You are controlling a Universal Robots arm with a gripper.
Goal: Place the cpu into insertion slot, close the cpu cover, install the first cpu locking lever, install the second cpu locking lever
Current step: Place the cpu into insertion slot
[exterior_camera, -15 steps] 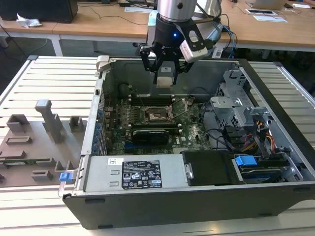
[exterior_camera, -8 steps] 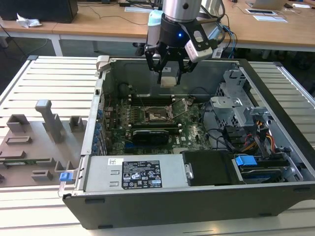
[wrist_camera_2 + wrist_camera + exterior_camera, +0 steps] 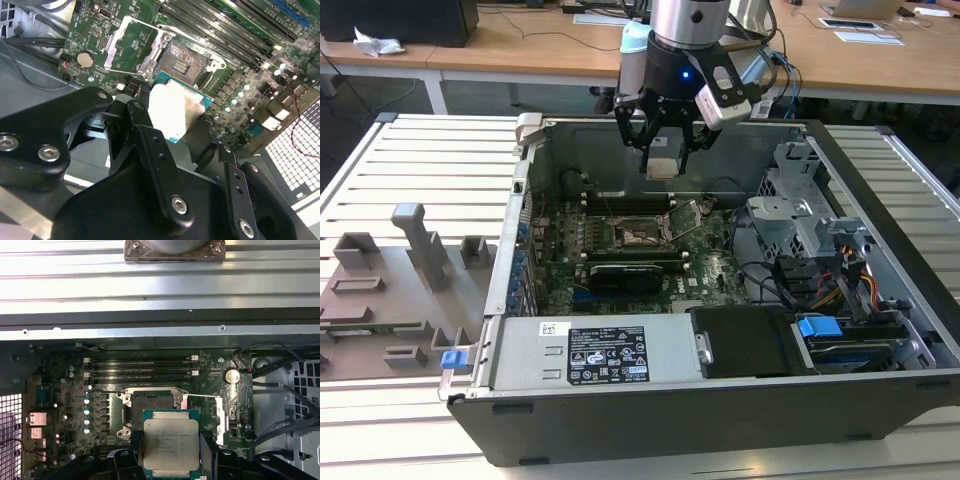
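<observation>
Gripper (image 3: 662, 150) clasps the cpu (image 3: 170, 445); exterior view shows it above the insertion slot (image 3: 642, 235).

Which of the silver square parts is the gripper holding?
The cpu: its top is solid, and the gripper clamps it. The cover, with a cut-out, stands open beside the slot.

Silver arm (image 3: 688, 15), black hand (image 3: 663, 150) — silver screws (image 3: 179, 205), seemingly a blue light (image 3: 686, 72).

cpu (image 3: 173, 112) (gripped, apparently) near insertion slot (image 3: 185, 62)
</observation>
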